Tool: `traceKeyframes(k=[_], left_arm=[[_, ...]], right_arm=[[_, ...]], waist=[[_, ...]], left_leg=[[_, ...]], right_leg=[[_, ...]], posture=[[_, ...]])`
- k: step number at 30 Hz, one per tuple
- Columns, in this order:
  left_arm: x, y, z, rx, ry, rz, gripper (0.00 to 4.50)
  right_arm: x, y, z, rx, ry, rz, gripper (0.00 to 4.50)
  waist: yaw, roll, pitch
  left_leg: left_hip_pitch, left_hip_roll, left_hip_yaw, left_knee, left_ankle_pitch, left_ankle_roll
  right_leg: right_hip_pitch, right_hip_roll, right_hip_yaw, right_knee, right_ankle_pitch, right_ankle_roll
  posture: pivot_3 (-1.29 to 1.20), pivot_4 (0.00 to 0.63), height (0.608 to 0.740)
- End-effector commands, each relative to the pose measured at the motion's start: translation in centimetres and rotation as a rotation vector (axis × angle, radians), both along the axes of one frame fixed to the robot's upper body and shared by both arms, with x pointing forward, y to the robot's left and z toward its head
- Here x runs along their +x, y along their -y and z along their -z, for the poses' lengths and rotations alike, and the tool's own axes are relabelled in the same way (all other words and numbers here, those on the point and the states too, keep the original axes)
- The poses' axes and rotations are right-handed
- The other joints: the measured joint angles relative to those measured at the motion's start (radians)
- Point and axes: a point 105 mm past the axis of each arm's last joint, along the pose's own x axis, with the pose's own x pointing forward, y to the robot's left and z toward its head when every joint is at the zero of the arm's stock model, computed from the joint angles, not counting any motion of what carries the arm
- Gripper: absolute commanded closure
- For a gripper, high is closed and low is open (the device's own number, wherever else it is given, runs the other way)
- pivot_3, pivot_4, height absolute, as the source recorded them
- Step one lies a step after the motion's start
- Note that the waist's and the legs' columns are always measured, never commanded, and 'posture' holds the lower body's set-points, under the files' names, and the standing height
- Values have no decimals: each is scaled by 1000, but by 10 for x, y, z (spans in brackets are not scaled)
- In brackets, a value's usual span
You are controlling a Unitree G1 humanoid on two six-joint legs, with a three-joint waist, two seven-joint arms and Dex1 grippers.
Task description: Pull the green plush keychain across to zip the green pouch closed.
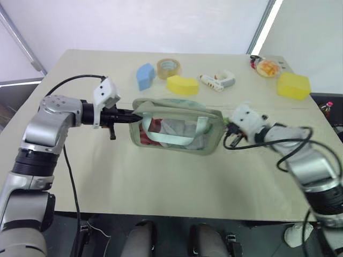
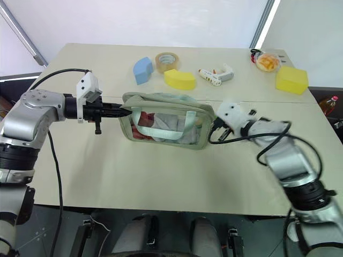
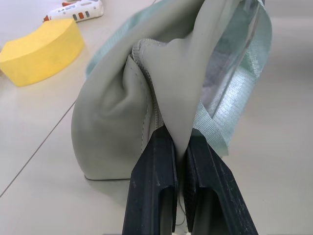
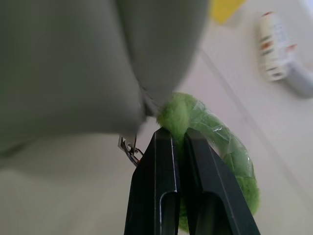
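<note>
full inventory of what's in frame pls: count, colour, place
green pouch: 1, pale sage with clear window, table centre, between the grippers
green plush keychain: 1, lime green, at the pouch's right end
yellow foam wedge: 1, yellow, behind the pouch
yellow block: 1, yellow, far right of the table
blue foam piece: 1, blue, behind the pouch, left of the tape
tape roll: 1, tan, far centre
white tool: 1, white with orange marks, right of the wedge
small dish: 1, orange contents, far right
table: 1, beige
left gripper: 1, black, shut on the pouch's left end
right gripper: 1, black, shut on the keychain
</note>
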Motion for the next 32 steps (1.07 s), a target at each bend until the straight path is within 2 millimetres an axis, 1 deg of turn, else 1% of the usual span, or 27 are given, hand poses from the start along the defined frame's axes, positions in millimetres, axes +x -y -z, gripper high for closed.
traceKeyframes(k=[1,3,5,7,9,11,12,13,14,15,16,17,19,20,23,26,30,32], left_arm=[[2,-6,-5,13,19,-38,4500],[1,-6,-5,12,19,-40,4500],[0,-7,-5,15,19,-44,4500],[-1,-8,-4,20,21,-52,4500],[1,-9,-6,17,28,-67,4500],[2,-11,-8,13,38,-78,3749],[2,-11,-9,12,39,-80,3517],[2,-12,-11,4,39,-82,3077],[3,-13,-14,-7,39,-86,2542],[3,-15,-20,-21,40,-92,2010],[3,-18,-24,-33,42,-99,1614],[3,-21,-28,-44,41,-105,986],[1,-26,-37,-70,34,-109,4],[0,-28,-42,-84,32,-111,0],[-7,-34,-56,-110,19,-102,0],[-13,-36,-67,-127,17,-93,0],[-16,-36,-70,-139,3,-90,0],[-16,-37,-67,-133,3,-90,0]], right_arm=[[-1,-2,32,3,-77,39,4456],[0,-8,40,16,-88,37,4456],[3,-13,40,39,-82,39,4456],[11,-10,28,64,-34,62,4456],[21,2,5,124,27,117,4456],[27,16,-20,171,74,150,4500],[28,20,-28,190,84,154,3788],[27,24,-43,222,93,150,3475],[26,28,-58,245,106,141,2941],[23,30,-79,286,122,120,2394],[19,31,-97,320,132,95,2006],[15,31,-109,337,135,69,1401],[2,27,-127,349,117,-15,296],[-7,22,-135,363,99,-72,62],[-40,0,-148,395,19,-287,62],[-67,-10,-146,370,-79,-406,62],[-80,-15,-132,313,-144,-428,62],[-81,-15,-124,281,-153,-418,62]], waist=[[-1,0,0],[-2,0,0],[-3,0,0],[-7,0,0],[-15,0,0],[-15,1,0],[-15,1,0],[-15,1,0],[-14,1,1],[-15,2,1],[-15,2,2],[-16,3,2],[-16,3,2],[-16,3,2],[-16,3,2],[-16,3,2],[-15,2,2],[-15,2,2]], left_leg=[[0,0,0,0,0,0],[1,0,0,0,0,0],[1,0,0,0,0,1],[1,0,0,0,0,1],[1,0,0,0,0,0],[1,0,-1,0,0,0],[1,0,-1,0,0,0],[0,0,-1,-1,0,0],[-1,0,-1,-1,0,0],[-1,0,-1,-1,0,0],[-2,0,0,-1,0,0],[-2,0,0,-1,0,0],[-2,0,0,-1,0,0],[-2,1,0,-1,0,1],[-2,1,0,-1,-2,3],[-2,1,0,-1,-2,4],[-2,1,-1,-1,-3,4],[-2,1,0,0,-3,5]], right_leg=[[0,0,0,0,0,0],[1,0,0,0,0,0],[1,0,0,0,0,0],[1,0,0,0,0,0],[1,0,0,0,0,0],[1,0,0,0,0,0],[0,0,0,0,0,0],[0,0,0,0,0,0],[-1,0,0,0,0,0],[-1,0,0,0,0,0],[-2,0,0,0,0,0],[-2,0,0,0,0,0],[-3,0,0,0,0,0],[-3,1,0,0,0,0],[-2,1,0,0,0,0],[-2,1,0,0,0,0],[-1,0,0,0,0,0],[-1,0,1,0,0,0]], posture=[[0,150,740],[0,150,740],[0,150,740],[0,150,740],[0,150,740],[0,150,740],[0,150,740],[0,150,740],[0,150,740],[0,150,740],[0,150,740],[0,150,740],[0,150,740],[0,150,740],[0,150,740],[0,150,740],[0,150,740],[0,150,740]])
